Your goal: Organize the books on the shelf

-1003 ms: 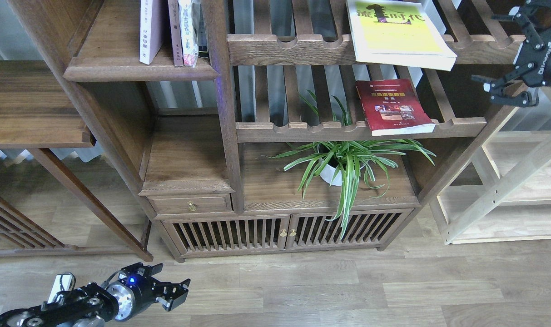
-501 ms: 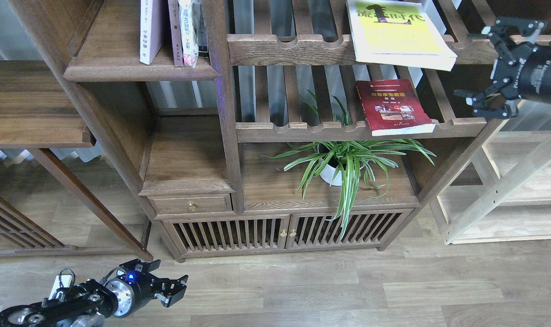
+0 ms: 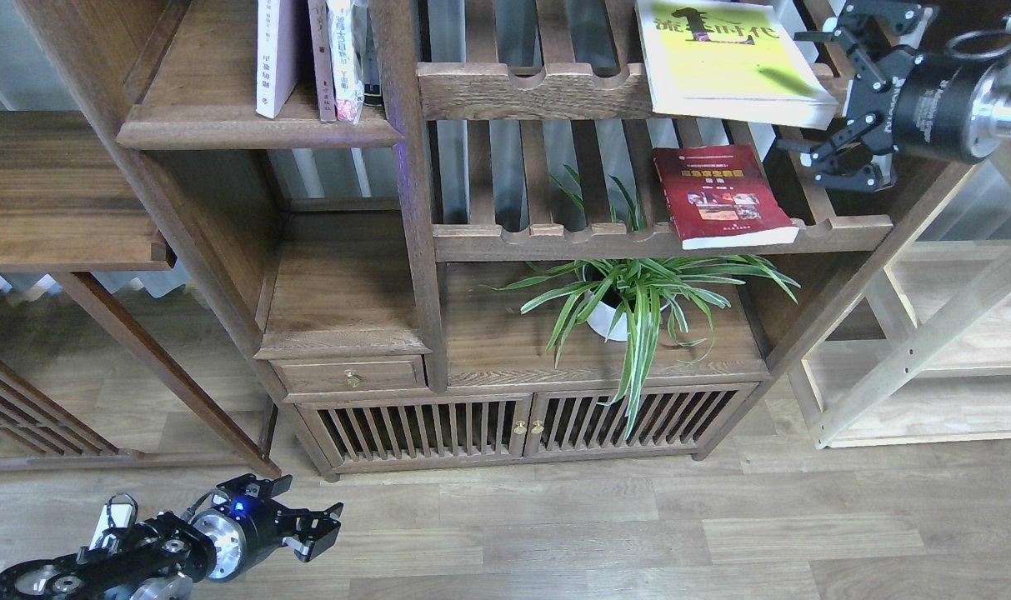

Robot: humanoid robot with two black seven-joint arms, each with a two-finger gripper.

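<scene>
Perhaps right fingers (image 3: 809,92) beside yellow-green book (image 3: 726,62)

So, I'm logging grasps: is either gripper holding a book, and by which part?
Neither. The right gripper is open beside the yellow-green book; the left gripper is open and empty.

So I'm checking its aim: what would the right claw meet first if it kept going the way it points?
Probably the yellow-green book; the open right claw points at its right edge.

Right hand (image 3: 822,92) spread wide just beside the yellow-green book (image 3: 726,62)
</scene>
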